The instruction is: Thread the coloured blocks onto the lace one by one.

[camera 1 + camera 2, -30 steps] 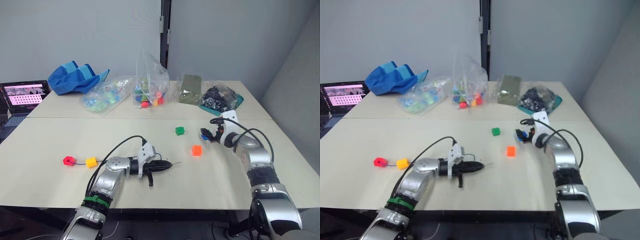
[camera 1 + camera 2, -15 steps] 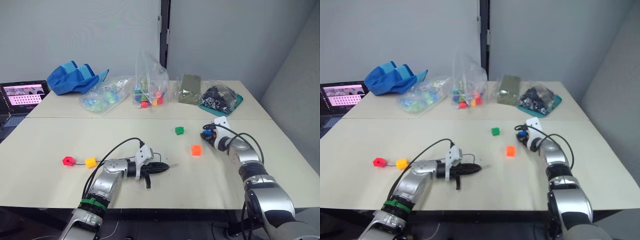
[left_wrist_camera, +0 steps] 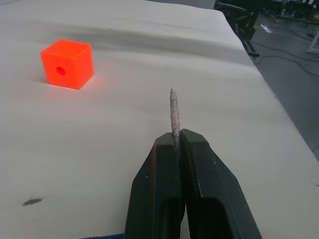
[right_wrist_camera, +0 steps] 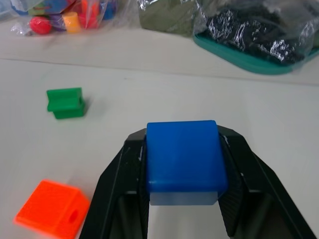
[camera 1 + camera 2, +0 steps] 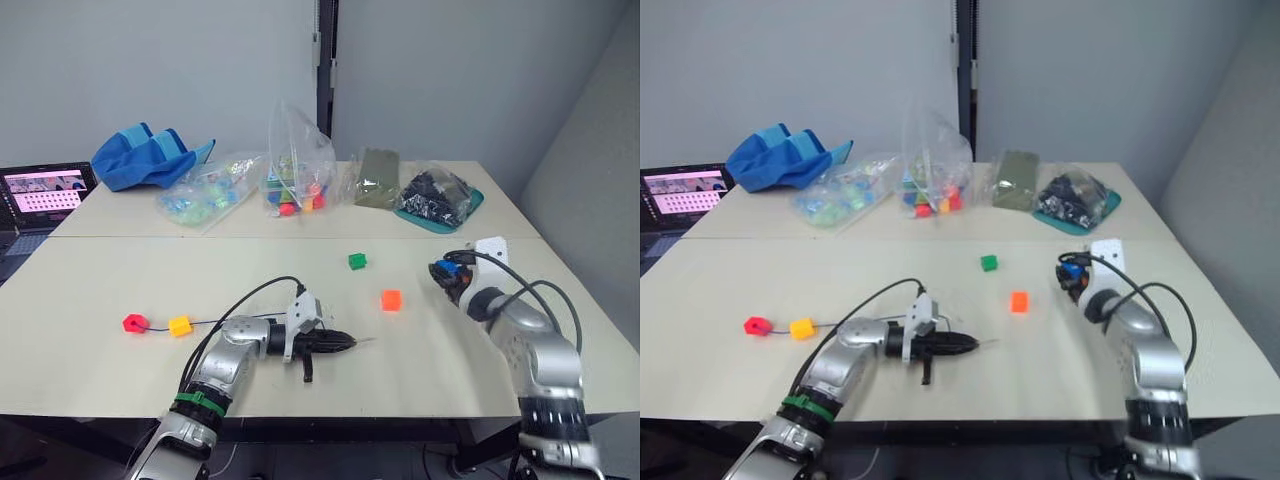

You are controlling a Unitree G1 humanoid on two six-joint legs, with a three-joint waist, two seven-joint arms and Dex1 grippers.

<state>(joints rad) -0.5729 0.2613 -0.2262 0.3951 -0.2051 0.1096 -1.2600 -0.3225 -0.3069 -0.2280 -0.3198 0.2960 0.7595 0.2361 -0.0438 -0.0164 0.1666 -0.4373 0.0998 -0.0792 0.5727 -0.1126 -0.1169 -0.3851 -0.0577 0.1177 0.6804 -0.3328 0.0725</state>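
**Q:** What does each gripper hold?

**A:** The left gripper, low over the table near the middle of its front edge, has its fingers pressed together on the pale tip of the lace, which juts out past the fingertips. The right gripper, raised above the table toward its right edge, is clamped on the blue block, one finger on either side.

**Q:** Where are the other blocks?

**A:** The red block and the yellow block sit just beside each other near the front-left part of the table, on the far end of the lace, which runs from them as a thin dark line toward the left gripper. The orange block lies loose between the two grippers, its hole facing the left wrist camera. The green block lies farther back, nearer the table's middle, apart from the orange one.

**Q:** And along the back edge?

**A:** A blue cloth at the left, then clear bags of colourful pieces, an olive packet, and a teal tray carrying a bag of dark parts. A laptop stands open beyond the table's left edge.
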